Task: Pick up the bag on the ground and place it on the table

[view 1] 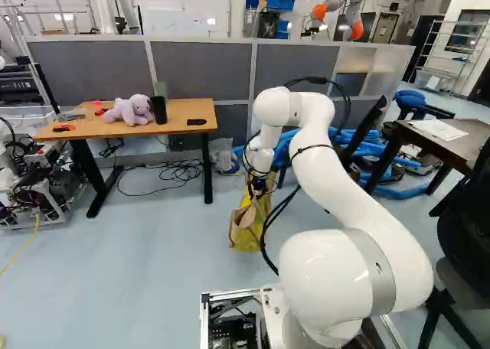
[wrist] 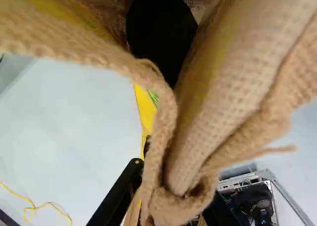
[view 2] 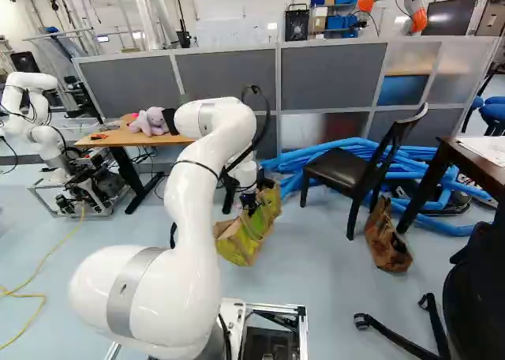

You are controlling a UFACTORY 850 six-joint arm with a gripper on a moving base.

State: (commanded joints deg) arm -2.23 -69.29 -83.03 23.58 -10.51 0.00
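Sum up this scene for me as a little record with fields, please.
Held: yellow-and-tan bag, pinched between the fingers
Bag clear of the floor: cannot tell
On the wooden table: purple plush toy, black cup
Another bag: brown bag, near the black chair
Likely next: lifting the held one toward that table

Arm [view 1: 333, 154]: glossy white, smooth, rounded tubular sections.
Lower joint [view 1: 321, 276]: bulbous white housing, bears broad silver-grey band [view 1: 371, 269].
Cables [view 1: 346, 108]: black, loop outside the white shell.
Straps [view 2: 196, 164]: thin, black, encircle the arm.
Gripper [view 1: 259, 187]: black, narrow fingers [wrist: 119, 194], small yellowish dot on one.
Base frame [view 2: 276, 306]: silver metal rails, surround dark components.
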